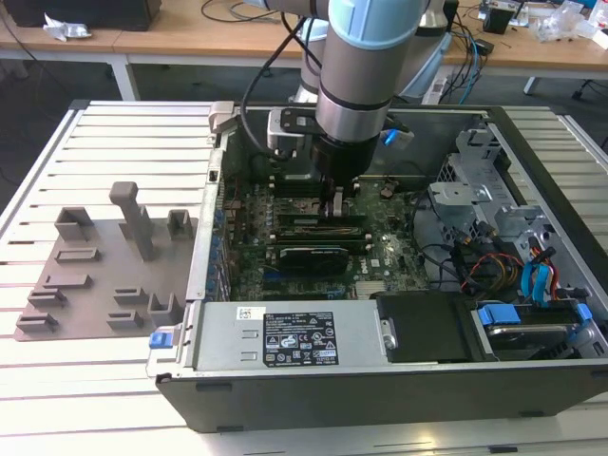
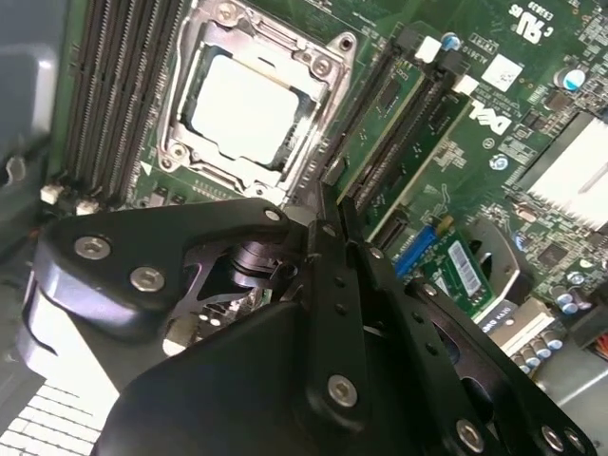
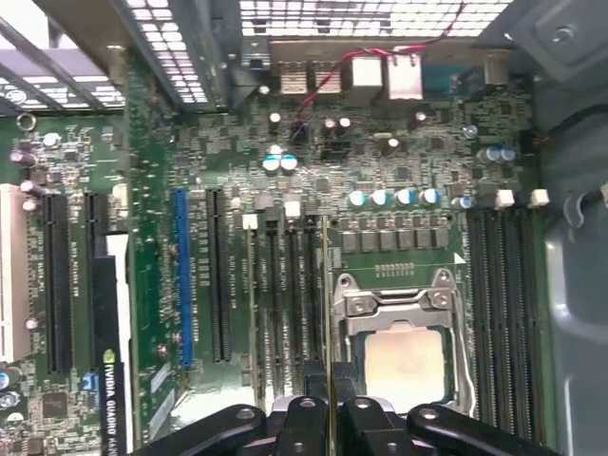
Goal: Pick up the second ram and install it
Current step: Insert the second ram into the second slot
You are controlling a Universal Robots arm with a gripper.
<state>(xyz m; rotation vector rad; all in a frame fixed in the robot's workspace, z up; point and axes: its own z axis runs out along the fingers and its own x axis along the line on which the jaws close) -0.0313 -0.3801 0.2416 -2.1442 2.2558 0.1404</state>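
- A slatted white table (image 1: 114, 133) carries an open computer case (image 1: 380, 380), with wooden desks behind it.
- The grey fixture plate (image 1: 95, 275) lies on the table just beside the case, on the exterior view's left.
- The motherboard (image 3: 399, 171) covers the case floor; its processor socket (image 3: 404, 356) sits among memory slots.
- The gripper (image 3: 328, 410) hangs inside the case above the slots beside the socket, fingers (image 2: 332, 256) pinched on the second ram (image 3: 328, 313), held edge-on.
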